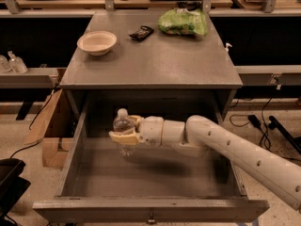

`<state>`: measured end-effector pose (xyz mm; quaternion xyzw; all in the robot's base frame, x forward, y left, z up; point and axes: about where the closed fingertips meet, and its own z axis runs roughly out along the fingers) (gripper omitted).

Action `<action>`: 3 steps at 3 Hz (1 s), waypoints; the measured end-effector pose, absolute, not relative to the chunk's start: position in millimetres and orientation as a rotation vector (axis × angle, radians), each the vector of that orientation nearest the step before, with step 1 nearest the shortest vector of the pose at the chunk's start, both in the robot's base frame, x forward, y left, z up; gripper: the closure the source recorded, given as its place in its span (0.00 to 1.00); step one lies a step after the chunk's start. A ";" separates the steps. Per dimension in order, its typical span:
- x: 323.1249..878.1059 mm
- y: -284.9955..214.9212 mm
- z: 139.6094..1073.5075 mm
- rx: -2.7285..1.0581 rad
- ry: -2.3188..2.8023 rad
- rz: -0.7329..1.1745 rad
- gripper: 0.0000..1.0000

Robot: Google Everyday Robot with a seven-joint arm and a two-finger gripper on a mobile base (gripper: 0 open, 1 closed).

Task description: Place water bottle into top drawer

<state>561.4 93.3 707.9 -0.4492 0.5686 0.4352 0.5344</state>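
The gripper (123, 129) has the water bottle (122, 122) clamped, hovering inside the top drawer (70, 160) — I'd lower gently, then release.
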 end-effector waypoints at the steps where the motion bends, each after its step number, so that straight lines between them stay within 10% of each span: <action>1: 555.2 106.2 696.4 -1.061 1.369 1.047 1.00; 3: 553.8 110.4 697.8 -1.067 1.364 1.053 0.50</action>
